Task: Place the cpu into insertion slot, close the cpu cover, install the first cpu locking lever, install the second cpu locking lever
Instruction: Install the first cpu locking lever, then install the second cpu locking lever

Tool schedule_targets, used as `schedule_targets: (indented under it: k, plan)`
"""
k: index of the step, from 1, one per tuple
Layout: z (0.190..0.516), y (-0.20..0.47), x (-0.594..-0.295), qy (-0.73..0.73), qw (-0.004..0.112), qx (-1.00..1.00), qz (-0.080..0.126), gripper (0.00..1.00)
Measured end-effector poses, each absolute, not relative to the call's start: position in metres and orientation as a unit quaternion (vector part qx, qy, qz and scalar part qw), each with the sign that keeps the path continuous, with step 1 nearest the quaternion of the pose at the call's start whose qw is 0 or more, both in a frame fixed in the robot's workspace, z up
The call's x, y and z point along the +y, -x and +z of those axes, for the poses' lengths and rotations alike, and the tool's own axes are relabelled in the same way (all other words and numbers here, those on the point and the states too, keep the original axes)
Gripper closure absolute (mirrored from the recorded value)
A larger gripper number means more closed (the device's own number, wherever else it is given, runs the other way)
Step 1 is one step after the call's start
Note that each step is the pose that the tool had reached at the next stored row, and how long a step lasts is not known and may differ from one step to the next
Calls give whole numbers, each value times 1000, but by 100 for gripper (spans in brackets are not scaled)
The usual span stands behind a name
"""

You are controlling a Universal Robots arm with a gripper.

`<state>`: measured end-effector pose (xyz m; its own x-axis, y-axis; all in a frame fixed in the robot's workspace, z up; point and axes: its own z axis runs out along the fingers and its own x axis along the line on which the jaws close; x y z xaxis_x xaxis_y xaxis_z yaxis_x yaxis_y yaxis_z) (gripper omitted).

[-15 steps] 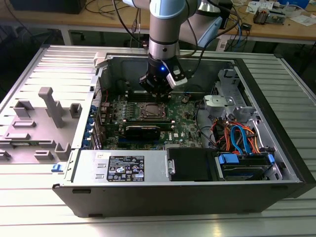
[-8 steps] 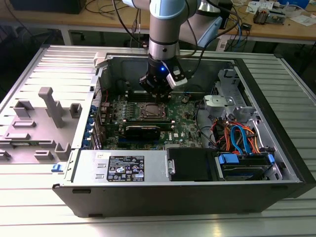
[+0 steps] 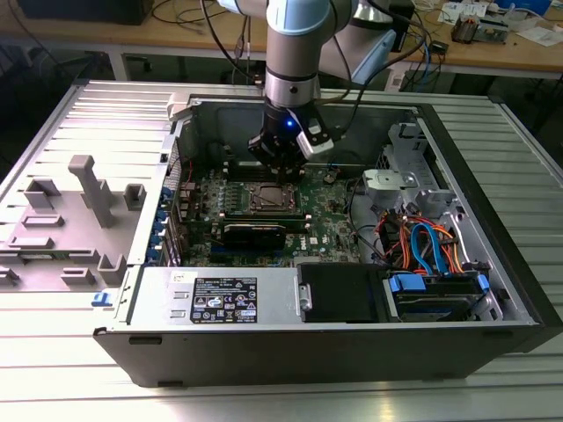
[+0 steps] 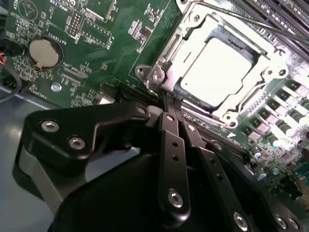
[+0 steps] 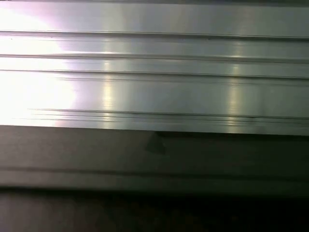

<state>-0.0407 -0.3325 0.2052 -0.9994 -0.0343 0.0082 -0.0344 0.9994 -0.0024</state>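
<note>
Jaws at the end of the pale blue and grey robot arm point(image 3: 295, 53) hang inside the open dark grey computer case point(image 3: 493, 264). They are right beside the insertion slot point(image 3: 268, 199), a square socket with a silvery rim. It sits on the green circuit board point(image 3: 339, 224), about midway between the board's side edges and nearer its far edge.

In the second wrist view the jaws are pressed together with nothing visible between them. Their tips are at one corner of the slot's rim point(image 4: 157, 76); I cannot tell whether they touch it. The cpu point(image 4: 217, 67), a flat square chip with a dull silver-grey top, lies seated in the slot, straight ahead of the tips beyond that corner. The cpu cover point(image 4: 263, 50), a thin silvery frame plate, lies down around the chip, which shows through its window. A thin metal rod point(image 4: 251, 24), probably a locking lever, runs along the slot's side farthest from the jaws.

In the first wrist view a ribbed silvery metal surface point(image 5: 154, 72) borders a dark band point(image 5: 154, 159).
</note>
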Motion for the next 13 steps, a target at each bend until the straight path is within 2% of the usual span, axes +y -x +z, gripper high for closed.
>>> schedule_targets:
  k: [13]
  plan:
    - [208,41,-335,-17,4,-1000,1,89]
